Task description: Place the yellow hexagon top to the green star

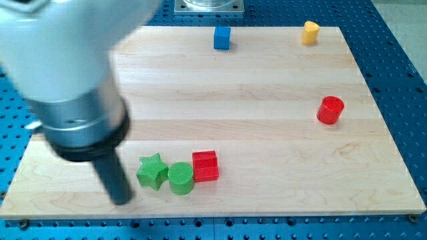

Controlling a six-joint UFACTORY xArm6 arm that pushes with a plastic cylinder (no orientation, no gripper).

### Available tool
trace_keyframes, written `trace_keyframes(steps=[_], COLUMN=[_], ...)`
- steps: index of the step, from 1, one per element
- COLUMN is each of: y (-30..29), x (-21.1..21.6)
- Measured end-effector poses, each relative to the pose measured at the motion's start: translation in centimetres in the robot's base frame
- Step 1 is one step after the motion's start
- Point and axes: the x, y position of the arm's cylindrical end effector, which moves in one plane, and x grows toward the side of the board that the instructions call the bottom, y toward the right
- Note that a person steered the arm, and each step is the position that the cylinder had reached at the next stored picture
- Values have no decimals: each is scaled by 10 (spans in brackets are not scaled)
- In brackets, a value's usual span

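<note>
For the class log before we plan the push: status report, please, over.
My tip down at the view's bottom left, just left of the green star. Yellow hexagon far off, top right. Green cylinder touching the star's right side.

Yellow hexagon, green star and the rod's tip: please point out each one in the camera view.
yellow hexagon (310, 32): camera view, on its front side face, near the view's top right.
green star (152, 171): camera view, on its top face, beside the green cylinder.
my tip (123, 199): camera view, at the rod's very end, left of the star.

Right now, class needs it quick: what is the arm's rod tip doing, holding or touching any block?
My tip: no jaws, holds nothing; rests on the wooden board just left of the green star block, apparently not touching it.
</note>
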Motion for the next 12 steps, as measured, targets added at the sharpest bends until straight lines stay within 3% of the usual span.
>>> trace_keyframes(steps=[2, 3, 4, 5, 6, 7, 8, 9, 11, 12], y=[64, -57, -149, -153, -134, -94, -65, 3, 98, 100], x=[-20, -26, -63, -98, -158, -163, -115, -96, -96, -109])
